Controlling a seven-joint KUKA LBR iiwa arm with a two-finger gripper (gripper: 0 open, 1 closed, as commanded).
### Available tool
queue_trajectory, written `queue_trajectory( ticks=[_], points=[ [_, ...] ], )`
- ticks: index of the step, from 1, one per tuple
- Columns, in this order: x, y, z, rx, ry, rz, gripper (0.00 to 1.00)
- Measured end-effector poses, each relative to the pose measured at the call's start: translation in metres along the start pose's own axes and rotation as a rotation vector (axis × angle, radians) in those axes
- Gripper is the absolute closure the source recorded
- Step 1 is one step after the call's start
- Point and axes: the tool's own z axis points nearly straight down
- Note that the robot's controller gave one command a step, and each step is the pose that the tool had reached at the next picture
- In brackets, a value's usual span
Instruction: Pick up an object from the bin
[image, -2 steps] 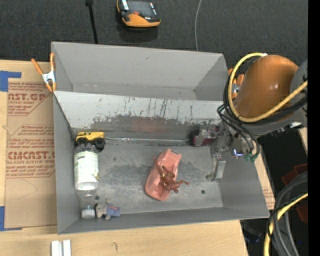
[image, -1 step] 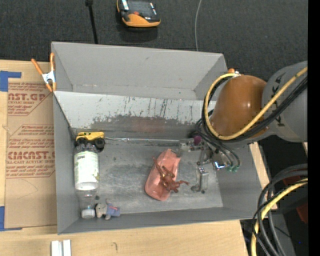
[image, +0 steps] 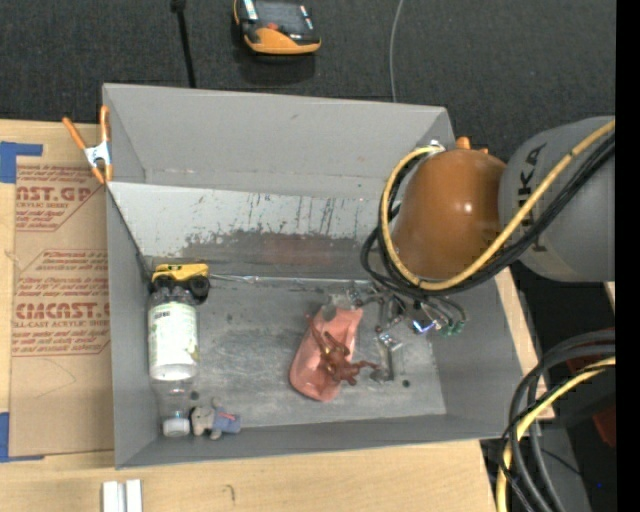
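My gripper (image: 388, 340) reaches down under the arm's orange dome at the bin's right side, low over the floor. Just to its left lies a pink soft pouch-like thing (image: 315, 365), stretched from the bin's middle toward the front. A small reddish-brown toy figure (image: 342, 363) lies on the pouch's right edge, close beside the gripper. I cannot make out whether the gripper touches either of them.
Along the left wall a white plastic bottle (image: 172, 342) lies on its side, with a yellow toy truck (image: 180, 277) just behind it. A small grey and blue toy (image: 205, 422) sits in the front left corner. Bare floor separates the bottle from the pouch.
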Motion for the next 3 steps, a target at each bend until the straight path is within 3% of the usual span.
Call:
queue_trajectory(
  ticks=[1,2,3],
  points=[
    [-0.025,-0.008,0.02,0.001,-0.002,-0.111,0.0],
    [-0.044,-0.002,0.087,0.001,0.002,-0.203,0.0],
    [-0.05,-0.002,0.088,-0.001,0.001,-0.382,1.0]
  ],
)
